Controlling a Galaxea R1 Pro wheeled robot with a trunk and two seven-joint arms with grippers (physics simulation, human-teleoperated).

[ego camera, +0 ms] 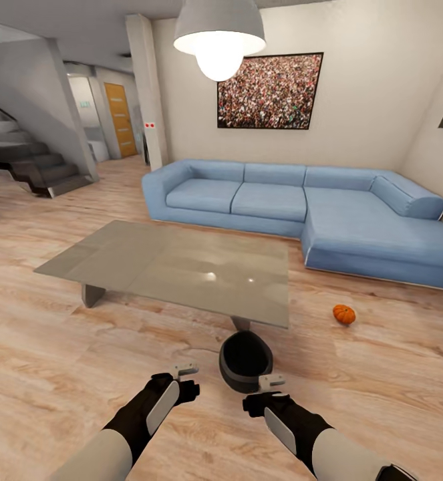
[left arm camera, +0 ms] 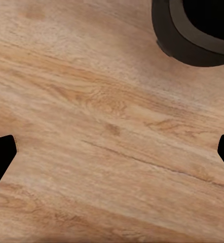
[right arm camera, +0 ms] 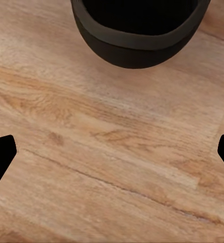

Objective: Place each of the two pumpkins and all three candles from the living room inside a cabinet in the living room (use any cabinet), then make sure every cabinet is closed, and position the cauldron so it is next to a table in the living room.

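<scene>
**Both jaws spread wide, nothing held, cauldron between the arms**

Left jaws (ego camera: pixel 187 381) and right jaws (ego camera: pixel 261 394) hang open over the floor (ego camera: pixel 61 361), gripping nothing; in each wrist view the fingertips (left arm camera: pixel 1 152) sit at opposite edges with bare boards between. A black cauldron (ego camera: pixel 245 361) stands on the floor just ahead of and between both jaws, near the right one, touching neither. It sits just beside the table (ego camera: pixel 174 264), at its near leg. One pumpkin (ego camera: pixel 344 314) lies on the floor to the right, near the sofa (ego camera: pixel 301 200).

sofa (ego camera: pixel 301 207): blue, by wall | picture (ego camera: pixel 269 91): above it | lamp (ego camera: pixel 219 37): lit | stairs (ego camera: pixel 34 160): possibly concrete
</scene>
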